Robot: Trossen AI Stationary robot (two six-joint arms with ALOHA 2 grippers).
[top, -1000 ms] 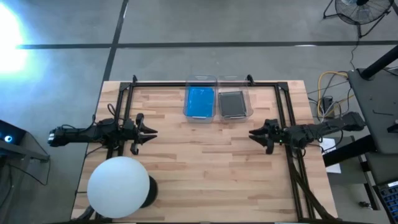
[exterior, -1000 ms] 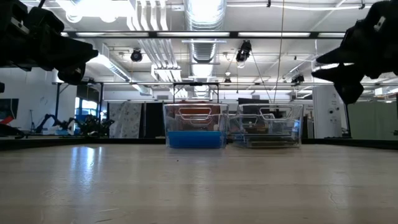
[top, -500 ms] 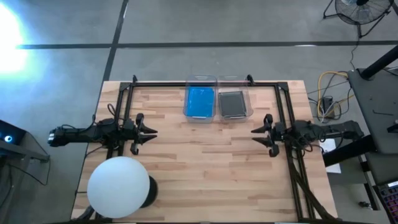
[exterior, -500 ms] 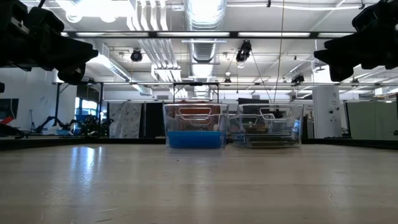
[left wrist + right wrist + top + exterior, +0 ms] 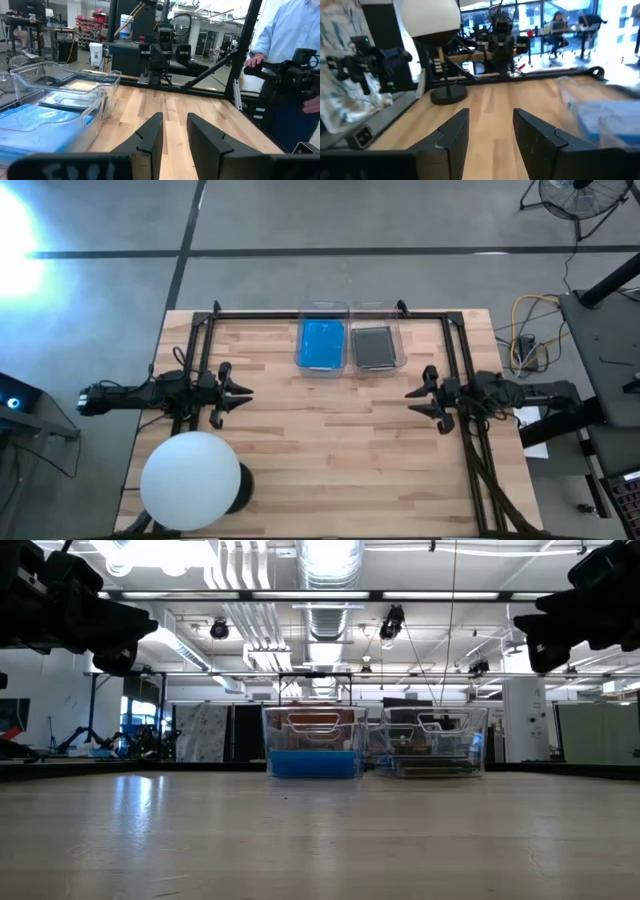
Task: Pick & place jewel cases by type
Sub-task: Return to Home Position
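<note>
The left arm lies stretched out low and level over the left side of the pale wooden slatted table [image 5: 330, 450], with its forearm reaching in from beyond the edge. The left gripper [image 5: 245, 392] points toward the table's middle. Its two dark fingers [image 5: 150, 137] stand apart, with only bare wood showing in the gap between them.

The right arm mirrors this pose on the right side, extended level. The right gripper [image 5: 413, 397] faces inward toward the left one and is well apart from it. Its fingers [image 5: 452, 135] are likewise spread, with nothing between them. In the low view both grippers hang high above the table top, clear of the wood.

At the far edge of the table two clear plastic bins stand side by side, touching. The bright blue flat square plastic jewel cases [image 5: 321, 343] lie flat inside the left clear bin [image 5: 322, 310]. The dark grey flat square plastic jewel cases [image 5: 373, 347] lie flat inside the right clear bin [image 5: 376, 310]. How many cases are in each stack cannot be told.
</note>
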